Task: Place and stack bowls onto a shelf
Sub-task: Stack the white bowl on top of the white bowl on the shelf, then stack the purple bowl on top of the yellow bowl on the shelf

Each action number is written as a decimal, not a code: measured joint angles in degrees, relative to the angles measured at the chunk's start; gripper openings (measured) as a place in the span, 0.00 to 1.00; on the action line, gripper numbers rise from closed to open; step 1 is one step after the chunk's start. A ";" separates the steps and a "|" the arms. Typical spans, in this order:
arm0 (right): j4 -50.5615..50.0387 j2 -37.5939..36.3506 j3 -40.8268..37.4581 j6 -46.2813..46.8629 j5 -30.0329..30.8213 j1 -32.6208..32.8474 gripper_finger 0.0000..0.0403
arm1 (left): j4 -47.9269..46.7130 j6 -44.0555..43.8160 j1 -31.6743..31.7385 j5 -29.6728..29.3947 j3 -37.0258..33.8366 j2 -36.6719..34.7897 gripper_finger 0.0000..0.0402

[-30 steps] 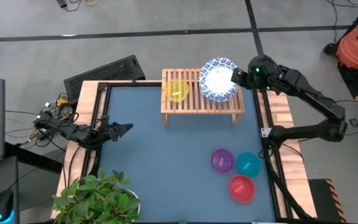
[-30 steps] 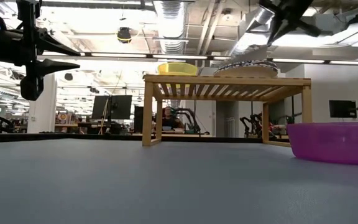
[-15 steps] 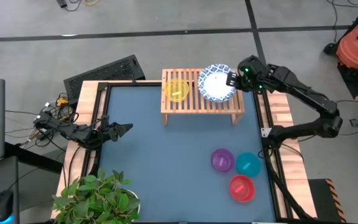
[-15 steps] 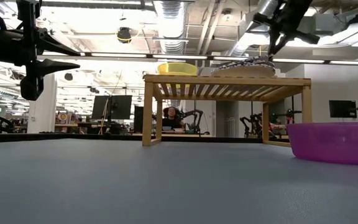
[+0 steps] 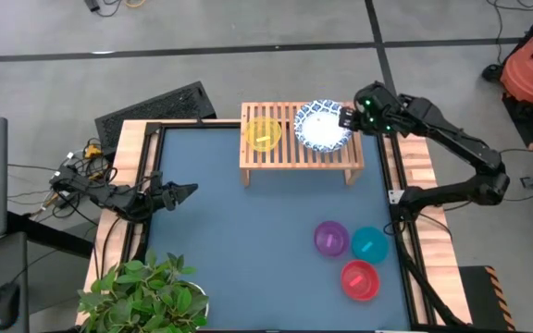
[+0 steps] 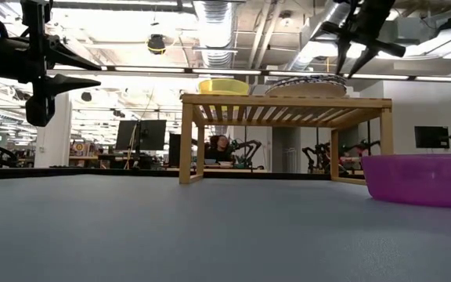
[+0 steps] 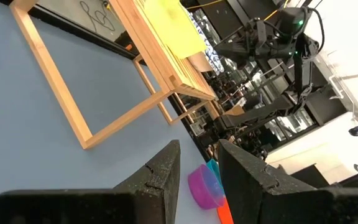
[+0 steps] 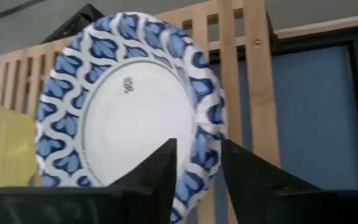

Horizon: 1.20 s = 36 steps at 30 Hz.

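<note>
A blue-and-white patterned bowl rests by its base on the right part of the light-wood shelf, and a yellow bowl sits on the left part. My right gripper is open at the patterned bowl's right rim. Its fingers stand on either side of that rim and just above it, as the low view shows. My left gripper waits open above the table's left side. Purple, teal and red bowls sit on the table at the near right.
A black ribbed mat lies beyond the table's far left corner. A potted plant stands at the near left corner. The blue table top lies open between the shelf and the three small bowls.
My right gripper has come down and toward the table's left with the patterned bowl. It set the bowl on the shelf's right part and has opened, letting go of the rim. The bowl, tilted half a second ago, now sits level.
</note>
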 joint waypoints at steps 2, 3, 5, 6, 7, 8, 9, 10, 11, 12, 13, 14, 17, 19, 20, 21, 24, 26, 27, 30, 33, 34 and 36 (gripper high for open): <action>-0.96 0.00 0.00 0.17 0.13 -0.44 0.42 | 0.00 0.00 0.00 0.02 0.00 0.00 0.23; -1.25 0.00 0.00 0.23 0.24 -0.62 0.44 | 0.00 0.00 -0.02 0.02 0.00 0.00 0.23; -1.36 0.00 0.00 0.26 0.38 -0.89 0.46 | 0.00 -0.01 -0.02 0.02 0.00 0.00 0.23; -1.62 -0.11 0.00 0.26 0.33 -0.73 0.46 | 0.00 -0.02 -0.01 0.02 0.00 0.00 0.23; -2.13 -0.39 0.00 0.18 0.13 -0.34 0.47 | 0.00 -0.02 -0.02 0.04 -0.02 0.00 0.23; -2.79 -0.73 0.00 -0.03 -0.21 0.41 0.47 | 0.00 -0.02 0.00 0.13 0.00 0.00 0.23; -3.59 -1.15 0.00 -0.47 -0.99 1.49 0.47 | 0.00 -0.02 -0.01 0.37 0.00 0.02 0.23; -4.96 -1.51 0.00 -0.86 -2.06 2.88 0.47 | 0.02 -0.04 0.00 0.63 0.00 0.00 0.23; -6.82 -1.82 0.00 -1.04 -3.13 4.46 0.47 | 0.00 -0.04 -0.02 0.76 0.00 0.01 0.23; -8.90 -2.06 0.00 -1.04 -3.91 6.30 0.47 | 0.00 -0.04 0.00 1.05 0.00 0.00 0.23; -10.97 -2.31 0.00 -0.87 -4.30 8.65 0.47 | 0.01 -0.04 -0.02 1.16 -0.01 0.00 0.23; -13.02 -2.52 0.00 0.01 -4.32 11.43 0.47 | 0.01 -0.04 -0.02 1.15 0.00 0.00 0.23; -18.03 -2.41 0.00 5.22 -4.24 21.16 0.47 | 0.01 0.32 0.00 1.11 -0.01 0.00 0.23; -18.73 -2.08 -0.74 8.95 -3.55 28.27 0.47 | 0.02 0.51 0.00 1.11 0.00 0.00 0.23; -18.32 -2.08 -1.61 11.29 -2.63 31.90 0.47 | 0.02 0.50 -0.01 1.11 0.00 0.00 0.23; -17.66 -2.10 -2.81 14.01 -1.36 35.37 0.47 | 0.02 0.48 0.00 1.11 0.00 0.00 0.23; -14.58 -2.06 -7.54 21.44 1.64 44.28 0.47 | 0.02 0.48 -0.01 1.11 -0.01 0.00 0.23; -11.31 -1.36 -11.33 25.03 1.65 48.46 0.47 | 0.02 0.46 0.00 1.09 0.00 0.00 0.23; -9.92 -1.22 -13.35 26.37 1.62 50.15 0.47 | 0.02 0.46 -0.02 1.09 -0.02 0.02 0.23; -3.26 -0.32 -19.27 28.53 1.41 53.67 0.47 | 0.02 0.44 0.00 1.07 0.00 0.01 0.23; 2.30 0.54 -24.45 28.80 0.13 54.95 0.47 | 0.04 0.42 -0.01 1.05 0.00 0.00 0.23; 4.27 1.21 -25.73 28.38 -0.24 55.02 0.47 | 0.04 0.41 -0.02 1.07 0.00 0.00 0.23; 6.52 1.93 -28.54 26.68 -2.03 55.14 0.47 | 0.04 -0.06 0.00 1.05 0.00 0.02 0.23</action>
